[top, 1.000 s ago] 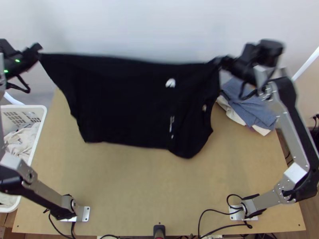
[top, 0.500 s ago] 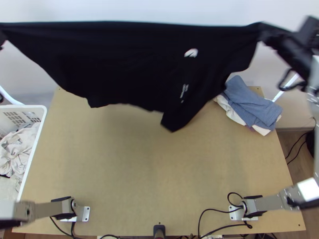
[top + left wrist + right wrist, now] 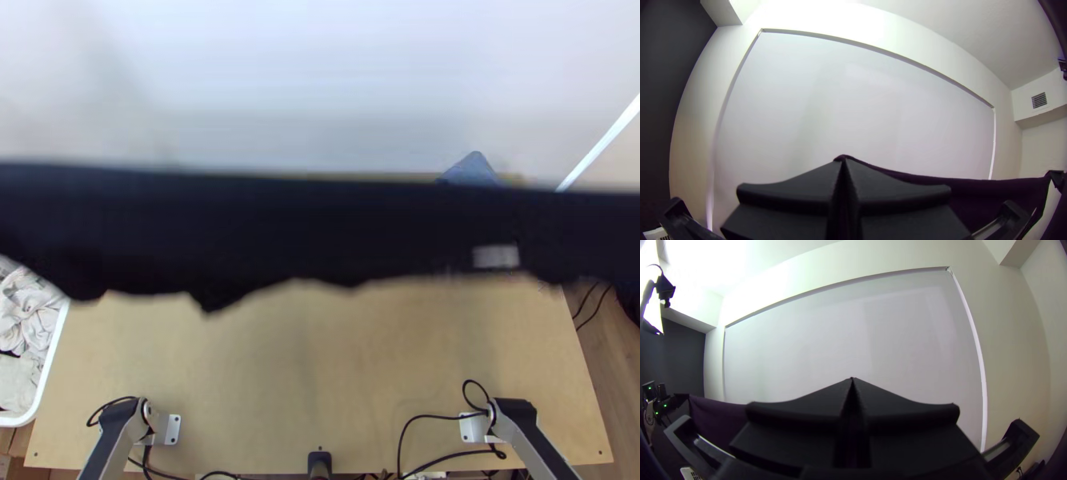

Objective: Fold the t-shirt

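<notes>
While aloft, t-shirt [image 3: 280, 232]; table [image 3: 336, 376]; pale wall [image 3: 692, 129]

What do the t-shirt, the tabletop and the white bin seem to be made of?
T-shirt: soft matte cloth, perhaps cotton; its lower edge droops unevenly.
Tabletop: probably matte wooden board, from its flat pale-brown face.
Bin: likely smooth plastic, from its even white rim.

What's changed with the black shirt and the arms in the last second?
The left arm and right arm have raised the black t-shirt and swung it back toward the table's near side; it now spans the top view's width. The left gripper and right gripper still hold it. The white basket and the blue cloth's visible corner stay put.
</notes>
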